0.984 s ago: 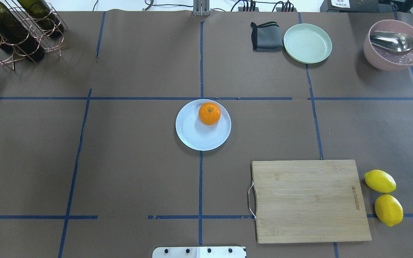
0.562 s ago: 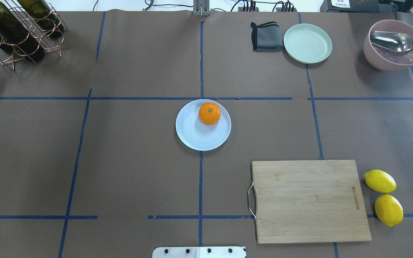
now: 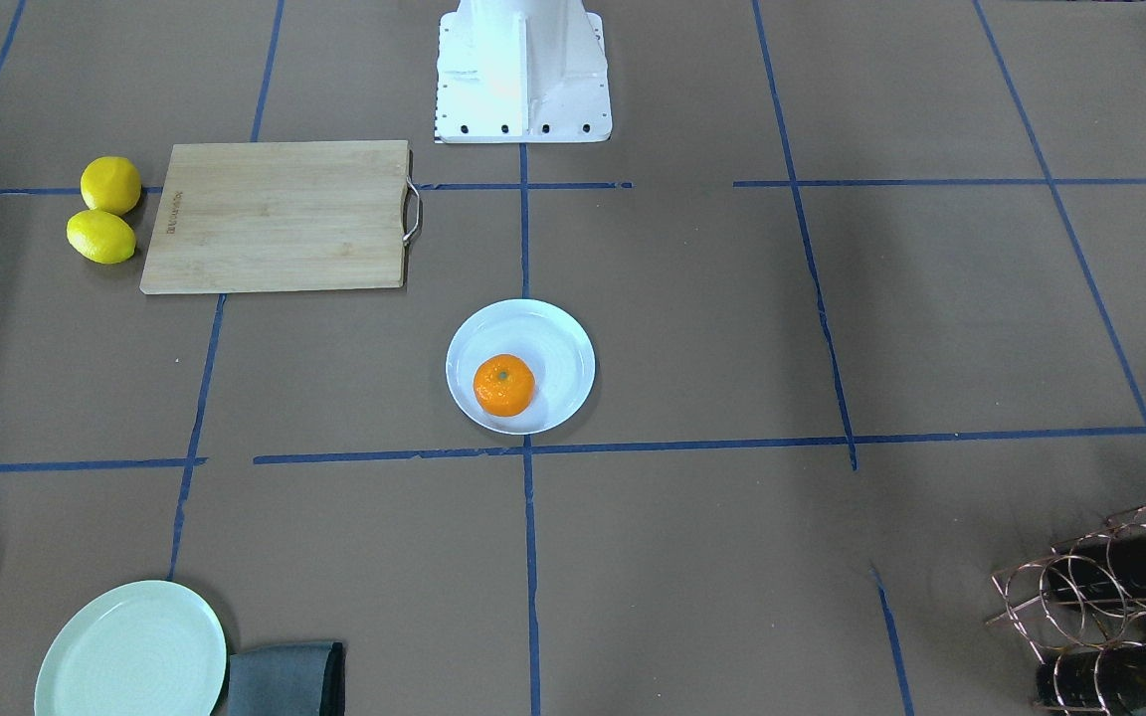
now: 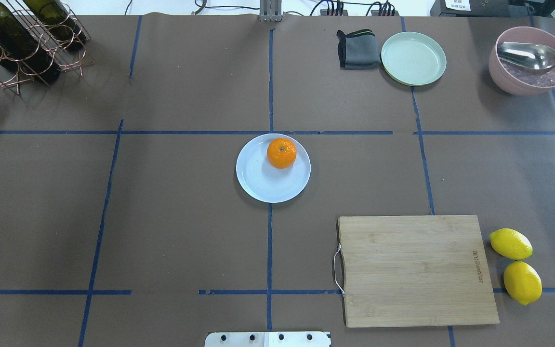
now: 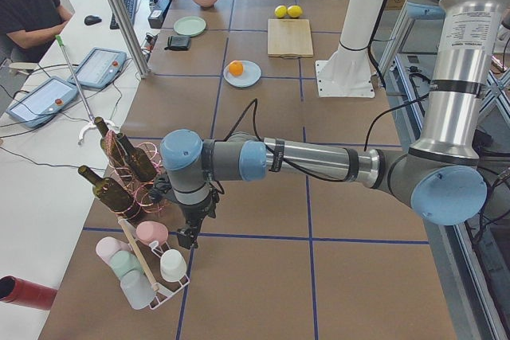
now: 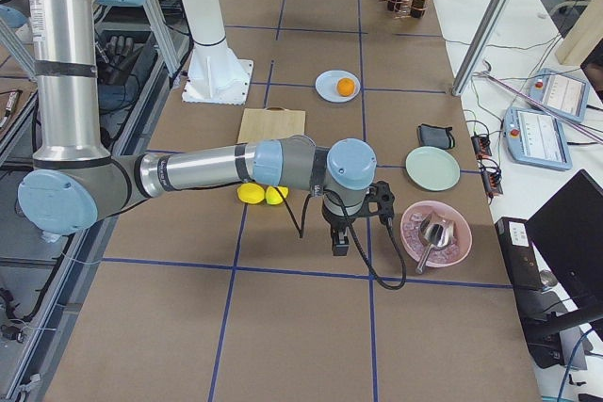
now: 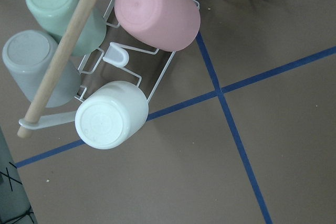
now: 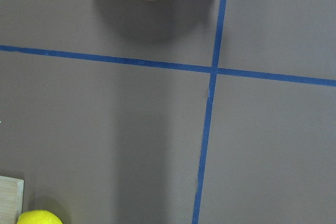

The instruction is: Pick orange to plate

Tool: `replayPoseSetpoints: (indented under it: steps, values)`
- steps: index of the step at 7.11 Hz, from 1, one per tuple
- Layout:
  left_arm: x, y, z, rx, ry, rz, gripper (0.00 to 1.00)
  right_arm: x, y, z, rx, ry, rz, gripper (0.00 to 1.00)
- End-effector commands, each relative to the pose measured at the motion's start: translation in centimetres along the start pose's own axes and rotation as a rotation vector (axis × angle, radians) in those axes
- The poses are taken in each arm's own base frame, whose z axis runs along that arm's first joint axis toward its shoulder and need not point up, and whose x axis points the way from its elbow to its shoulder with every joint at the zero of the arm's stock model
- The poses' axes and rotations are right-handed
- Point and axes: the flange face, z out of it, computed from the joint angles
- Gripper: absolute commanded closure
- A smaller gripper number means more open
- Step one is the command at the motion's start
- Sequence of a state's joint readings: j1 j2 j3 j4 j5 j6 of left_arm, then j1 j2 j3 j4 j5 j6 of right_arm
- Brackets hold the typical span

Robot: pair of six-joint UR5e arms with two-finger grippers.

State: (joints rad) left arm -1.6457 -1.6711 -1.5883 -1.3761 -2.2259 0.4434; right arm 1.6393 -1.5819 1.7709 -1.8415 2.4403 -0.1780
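Note:
The orange (image 4: 281, 153) rests on the far part of the pale bluish-white plate (image 4: 264, 187) at the table's middle, with nothing touching it; the front-facing view shows the orange (image 3: 504, 385) and plate (image 3: 558, 338) too. Neither arm appears in the overhead view. My left gripper (image 5: 188, 236) hangs far from the plate, over the cup rack at the table's left end. My right gripper (image 6: 339, 249) hangs at the right end, between the lemons and the pink bowl. Both show only in the side views, so I cannot tell whether they are open or shut.
A wooden cutting board (image 4: 415, 270) lies near right, with two lemons (image 4: 510, 243) beside it. A mint-green plate (image 4: 413, 58), grey cloth (image 4: 357, 49) and pink bowl (image 4: 523, 79) with a metal scoop stand far right. A wine rack (image 4: 22, 43) is far left, a cup rack (image 7: 113, 77) beyond.

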Motion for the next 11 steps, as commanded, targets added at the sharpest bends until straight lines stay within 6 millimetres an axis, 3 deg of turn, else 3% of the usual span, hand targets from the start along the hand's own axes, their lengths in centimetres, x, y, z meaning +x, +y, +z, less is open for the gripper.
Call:
replayPoseSetpoints:
  steps: [1, 6, 11]
  values:
    - [0.4, 1.9, 1.2, 0.015, 0.133, -0.054, 0.00, 0.3, 0.1, 0.3, -0.003, -0.012, 0.029, 0.00]
    - [0.5, 2.1, 1.2, 0.018, 0.137, -0.054, 0.00, 3.1, -0.1, 2.8, 0.051, -0.010, 0.062, 0.00]
    - [0.4, 2.1, 1.3, 0.015, 0.132, -0.051, 0.00, 1.7, -0.4, 3.9, 0.086, -0.007, 0.119, 0.00]
